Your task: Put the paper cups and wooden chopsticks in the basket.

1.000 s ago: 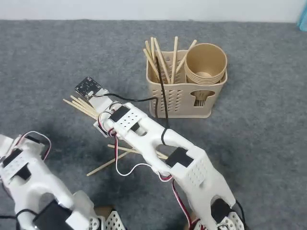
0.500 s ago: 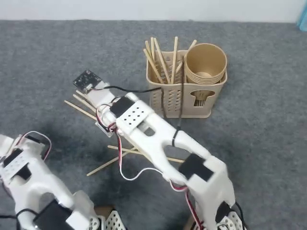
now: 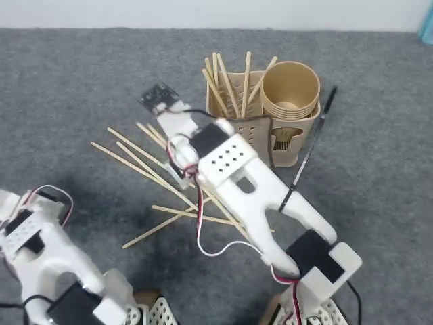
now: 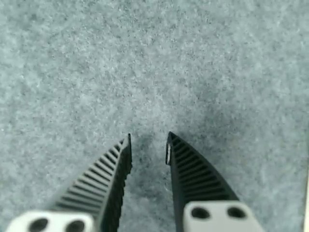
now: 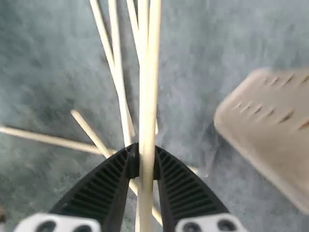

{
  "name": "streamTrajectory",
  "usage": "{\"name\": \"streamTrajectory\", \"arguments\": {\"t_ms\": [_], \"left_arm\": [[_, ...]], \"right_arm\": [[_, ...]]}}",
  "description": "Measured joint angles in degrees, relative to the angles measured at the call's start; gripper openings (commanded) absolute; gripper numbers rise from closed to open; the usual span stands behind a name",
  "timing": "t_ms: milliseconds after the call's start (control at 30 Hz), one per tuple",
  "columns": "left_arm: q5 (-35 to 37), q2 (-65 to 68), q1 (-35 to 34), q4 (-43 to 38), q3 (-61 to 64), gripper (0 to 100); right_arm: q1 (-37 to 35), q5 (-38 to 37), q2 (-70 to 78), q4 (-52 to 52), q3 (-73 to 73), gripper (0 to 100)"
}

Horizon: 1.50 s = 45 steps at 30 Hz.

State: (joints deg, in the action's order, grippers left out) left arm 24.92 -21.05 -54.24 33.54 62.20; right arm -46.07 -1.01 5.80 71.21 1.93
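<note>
The jaws of the right gripper [image 5: 145, 155] are seen clamped on a thin bundle of held chopsticks [image 5: 147, 92], which is gripped partway along its length. The jaws of the left gripper [image 4: 147, 144] are held slightly apart over bare grey carpet [image 3: 74, 74], with nothing between them.

The carpet is crossed by the right arm [image 3: 237, 172], which is stretched out towards the basket [image 3: 302, 137]; the left arm [image 3: 37, 254] is kept low at the near corner, well apart from everything. The basket is stood upright at the far side. One compartment is filled by nested paper cups [image 3: 289, 88], the other by stored chopsticks [image 3: 226, 78] leaning out over the rim. Loose chopsticks [image 3: 132, 152] are spread on the carpet just beside the right arm.

The sticks are judged light, stiff and smooth, so a bundle may fan or slide if gripped near an end; a hold near the middle is suggested, with enough tilt to drop the tips into the slot.

The exact number of sticks in the clamp cannot be made out. From above, the right fingertips are hidden under the wrist, so held and lying sticks cannot be separated there. The basket's near wall is partly covered by the arm.
</note>
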Motion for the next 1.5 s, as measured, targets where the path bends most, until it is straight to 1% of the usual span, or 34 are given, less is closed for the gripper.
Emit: {"name": "streamTrajectory", "arguments": {"t_ms": [167,433,567,633,700,800,867,967,1067,1300,1433,1500], "left_arm": [[-0.18,0.00,0.00,0.00,0.00,11],[0.00,0.00,0.00,0.00,0.00,11],[0.00,0.00,0.00,0.00,0.00,11],[0.00,0.00,0.00,0.00,0.00,11],[0.00,0.00,0.00,0.00,0.00,11],[0.00,0.00,0.00,0.00,0.00,11],[0.00,0.00,0.00,0.00,0.00,11],[0.00,0.00,0.00,0.00,0.00,11],[0.00,0.00,0.00,0.00,0.00,11],[0.00,0.00,0.00,0.00,0.00,11],[0.00,0.00,0.00,0.00,0.00,11],[0.00,0.00,0.00,0.00,0.00,11]], "right_arm": [[-0.26,0.00,-8.00,-5.80,9.32,0.9],[-0.26,0.00,-27.25,-6.95,14.07,0.9],[-0.44,0.00,-33.58,-9.23,20.40,0.9],[-0.18,0.00,-35.52,-13.71,26.37,0.9],[0.53,0.00,-36.75,-20.40,33.67,0.9],[1.05,0.00,-38.15,-33.23,43.52,0.9],[1.05,0.00,-38.59,-41.67,46.77,0.9],[1.05,0.00,-38.68,-52.04,47.30,0.9],[1.14,0.00,-38.86,-58.90,47.12,0.9],[2.20,0.00,-38.86,-61.98,39.56,0.9],[4.84,0.00,-38.86,-62.24,34.81,0.9],[6.15,0.00,-38.86,-64.35,33.14,0.9]]}}
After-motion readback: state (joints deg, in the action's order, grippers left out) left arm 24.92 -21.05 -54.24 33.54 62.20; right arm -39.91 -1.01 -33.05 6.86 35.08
